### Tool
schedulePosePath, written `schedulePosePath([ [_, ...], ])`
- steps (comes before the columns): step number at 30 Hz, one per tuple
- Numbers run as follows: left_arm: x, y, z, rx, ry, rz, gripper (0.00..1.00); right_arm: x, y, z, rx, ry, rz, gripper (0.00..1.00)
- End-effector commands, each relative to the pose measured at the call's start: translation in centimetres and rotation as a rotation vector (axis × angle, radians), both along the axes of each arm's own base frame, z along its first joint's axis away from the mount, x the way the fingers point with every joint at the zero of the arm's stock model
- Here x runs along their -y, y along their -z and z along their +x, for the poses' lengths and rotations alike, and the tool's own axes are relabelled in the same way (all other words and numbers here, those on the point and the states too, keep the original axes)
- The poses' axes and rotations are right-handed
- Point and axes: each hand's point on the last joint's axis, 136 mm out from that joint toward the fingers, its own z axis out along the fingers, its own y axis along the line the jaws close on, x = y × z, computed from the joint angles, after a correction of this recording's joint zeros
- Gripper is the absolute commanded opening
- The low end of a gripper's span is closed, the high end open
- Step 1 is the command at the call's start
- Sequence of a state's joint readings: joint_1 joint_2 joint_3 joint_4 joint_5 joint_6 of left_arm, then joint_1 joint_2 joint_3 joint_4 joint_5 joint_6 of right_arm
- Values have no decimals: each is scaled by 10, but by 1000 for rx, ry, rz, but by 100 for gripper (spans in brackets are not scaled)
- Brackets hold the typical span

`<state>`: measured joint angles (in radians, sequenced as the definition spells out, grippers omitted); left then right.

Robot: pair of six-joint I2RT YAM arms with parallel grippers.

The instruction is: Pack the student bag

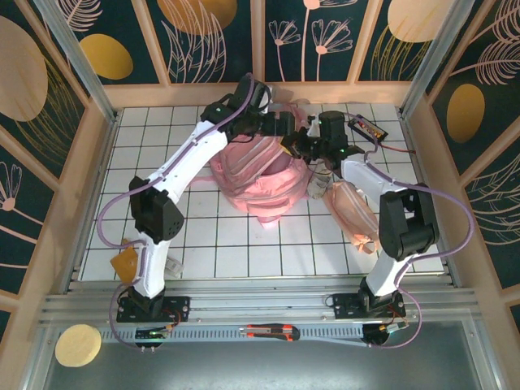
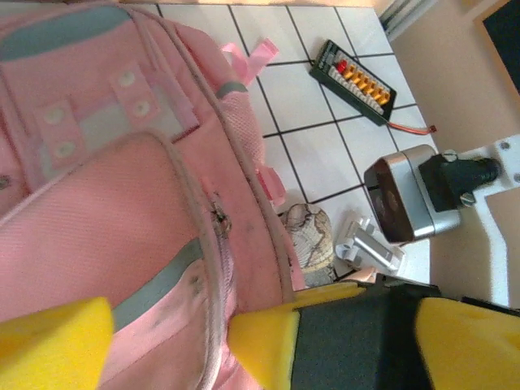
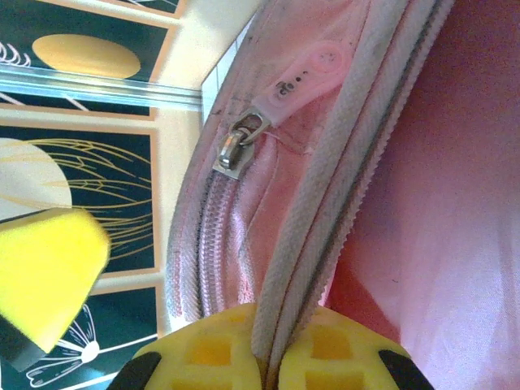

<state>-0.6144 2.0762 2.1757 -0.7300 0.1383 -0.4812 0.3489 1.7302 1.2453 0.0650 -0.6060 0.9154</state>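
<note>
The bag lies mid-bench, a little toward the far side, with both arms bent over its far end. The left claw is spread wide, and the bag's front panel and a zip show between its yellow fingers. The right claw is pressed together, pinching the bag's zip edge. A zip puller sits just beyond it.
</note>
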Motion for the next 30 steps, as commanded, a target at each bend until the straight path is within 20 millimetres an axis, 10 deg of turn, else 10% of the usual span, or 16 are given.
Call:
schedulePosePath([
  [1, -39, -20, -18, 76, -51, 95, 99, -18, -57, 15, 144, -2, 58, 0],
  [14, -95, 27, -126, -78, -116, -135, 95, -52, -92, 24, 173, 9, 53, 0],
  [22, -100, 66, -131, -129, -138, -43, 64, -75, -100, 26, 171, -5, 42, 0],
  [30, -100, 92, -114, -140, -163, 41, 52, -84, -104, 27, 162, -10, 38, 0],
])
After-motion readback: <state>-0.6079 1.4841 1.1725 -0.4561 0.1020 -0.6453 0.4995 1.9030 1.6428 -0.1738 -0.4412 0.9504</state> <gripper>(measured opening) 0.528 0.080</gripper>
